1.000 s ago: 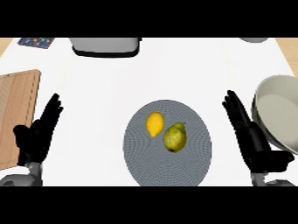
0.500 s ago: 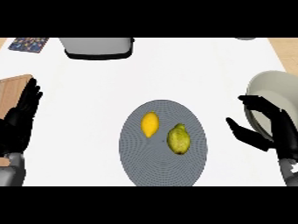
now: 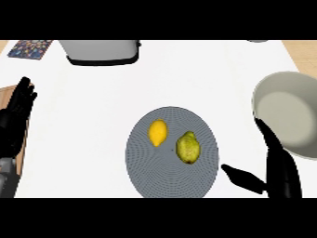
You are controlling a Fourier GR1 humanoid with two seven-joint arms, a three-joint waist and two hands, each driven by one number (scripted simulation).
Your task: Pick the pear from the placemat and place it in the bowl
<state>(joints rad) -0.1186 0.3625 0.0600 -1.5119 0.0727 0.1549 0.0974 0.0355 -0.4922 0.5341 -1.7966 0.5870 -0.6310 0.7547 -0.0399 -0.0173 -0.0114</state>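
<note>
Judging the step as approach: nothing grasped yet. Bowl sits at right, near the mat. My right hand hovers open at the mat's right edge, thumb spread; left hand rests open at left. Pear lies on the mat beside lemon. Next: shift left over pear, curl fingers round it.

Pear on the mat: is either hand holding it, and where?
Nothing is held. The pear lies untouched on the placemat; both the right hand and left hand are open, apart from it.
</note>
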